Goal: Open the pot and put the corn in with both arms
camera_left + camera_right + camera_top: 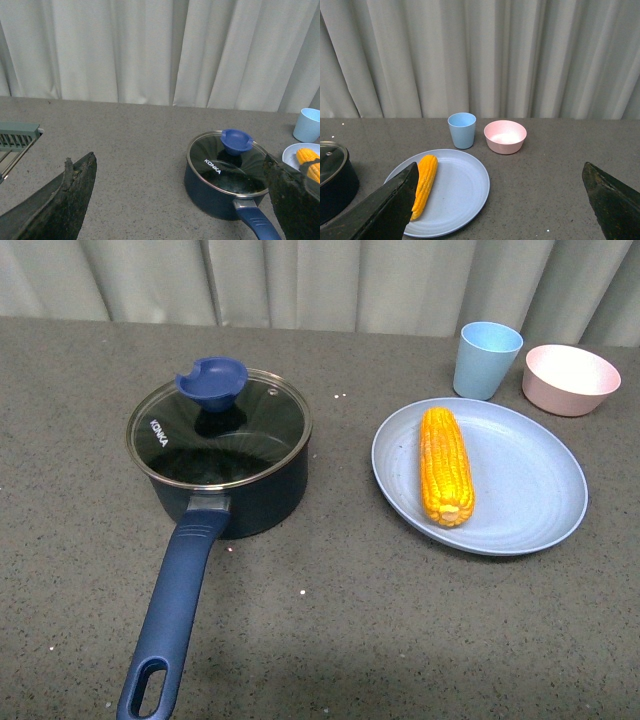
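The navy-blue pot (235,485) stands at the table's left with its glass lid (220,430) and blue knob (212,381) on, its long handle (175,610) pointing to the front. The corn (445,465) lies on a light-blue plate (530,490) at the right. Neither arm shows in the front view. In the left wrist view my left gripper (182,200) is open and empty, back from the pot (225,185). In the right wrist view my right gripper (502,200) is open and empty, back from the corn (424,185) and its plate (460,195).
A light-blue cup (487,358) and a pink bowl (570,378) stand behind the plate at the back right. A grey curtain (320,280) hangs behind the table. A green rack-like edge (17,137) shows at the side of the left wrist view.
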Motion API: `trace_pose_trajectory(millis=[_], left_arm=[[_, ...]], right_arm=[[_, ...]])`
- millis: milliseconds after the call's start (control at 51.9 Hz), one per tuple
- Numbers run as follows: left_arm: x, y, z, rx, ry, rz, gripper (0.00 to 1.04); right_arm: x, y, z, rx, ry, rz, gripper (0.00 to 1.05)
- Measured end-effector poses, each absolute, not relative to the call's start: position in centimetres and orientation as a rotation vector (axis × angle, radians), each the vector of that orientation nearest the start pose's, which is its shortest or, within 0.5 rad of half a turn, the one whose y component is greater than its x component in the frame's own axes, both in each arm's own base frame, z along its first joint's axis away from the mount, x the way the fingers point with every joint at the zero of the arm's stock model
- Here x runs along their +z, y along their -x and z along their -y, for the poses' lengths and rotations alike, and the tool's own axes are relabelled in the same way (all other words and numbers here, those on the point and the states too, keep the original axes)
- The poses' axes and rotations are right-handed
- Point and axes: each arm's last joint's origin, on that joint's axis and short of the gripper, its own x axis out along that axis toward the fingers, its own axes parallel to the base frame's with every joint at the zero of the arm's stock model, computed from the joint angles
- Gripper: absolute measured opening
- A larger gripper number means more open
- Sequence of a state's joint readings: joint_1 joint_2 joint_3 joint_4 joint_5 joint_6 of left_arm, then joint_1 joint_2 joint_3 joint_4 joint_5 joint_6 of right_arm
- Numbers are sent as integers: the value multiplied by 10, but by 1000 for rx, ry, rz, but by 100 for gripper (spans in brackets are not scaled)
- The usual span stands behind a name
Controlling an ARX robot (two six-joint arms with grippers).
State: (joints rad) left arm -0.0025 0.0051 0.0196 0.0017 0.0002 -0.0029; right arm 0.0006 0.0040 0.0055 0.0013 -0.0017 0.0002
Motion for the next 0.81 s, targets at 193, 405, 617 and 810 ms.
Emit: trace_pose_trajectory(millis=[193, 405, 617, 810], left_arm=[[170, -97, 0, -3, 3, 16, 98], [170, -97, 0, -2, 3, 16, 98], [170, -97, 0, -2, 3, 16, 98], [170, -97, 0, -3, 3, 16, 98]], right_arm=[[165, -98, 0, 2, 0, 3, 96], [165, -98, 0, 2, -1, 2, 96], [165, -98, 0, 2, 0, 3, 96], [165, -98, 0, 2, 0, 2, 96]])
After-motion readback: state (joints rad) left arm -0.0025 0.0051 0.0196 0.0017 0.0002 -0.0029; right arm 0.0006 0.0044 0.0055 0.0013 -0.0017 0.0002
